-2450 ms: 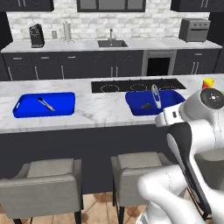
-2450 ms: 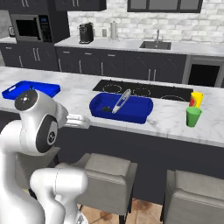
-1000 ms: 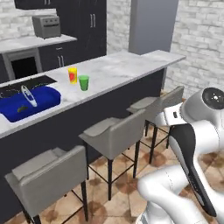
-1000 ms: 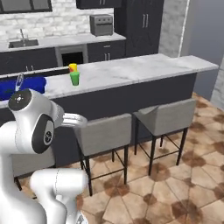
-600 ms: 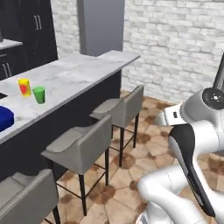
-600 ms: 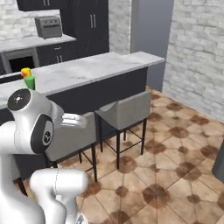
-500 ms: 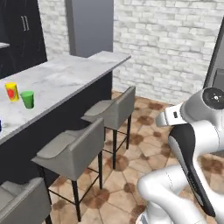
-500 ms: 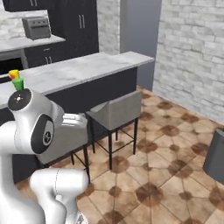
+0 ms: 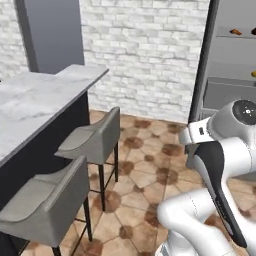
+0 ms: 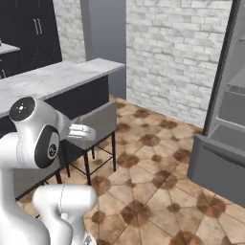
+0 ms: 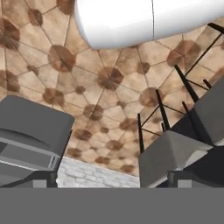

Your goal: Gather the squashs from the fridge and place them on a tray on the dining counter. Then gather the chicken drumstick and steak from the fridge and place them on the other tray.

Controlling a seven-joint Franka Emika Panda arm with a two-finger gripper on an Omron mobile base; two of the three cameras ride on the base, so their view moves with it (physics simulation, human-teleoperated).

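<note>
While the fingers (image 11: pixel 112 179) gape empty, the dining counter (image 9: pixel 35 100) runs lengthwise toward the brick wall (image 9: pixel 145 50).

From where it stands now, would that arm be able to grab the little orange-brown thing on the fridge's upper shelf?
Probably not yet. The fridge stands open with the orange-brown piece unblocked on its high shelf, but bare tiled floor separates it from the folded arm, whose tool points floorward.

Glossy white arm (image 9: pixel 220 165), dark joints
</note>
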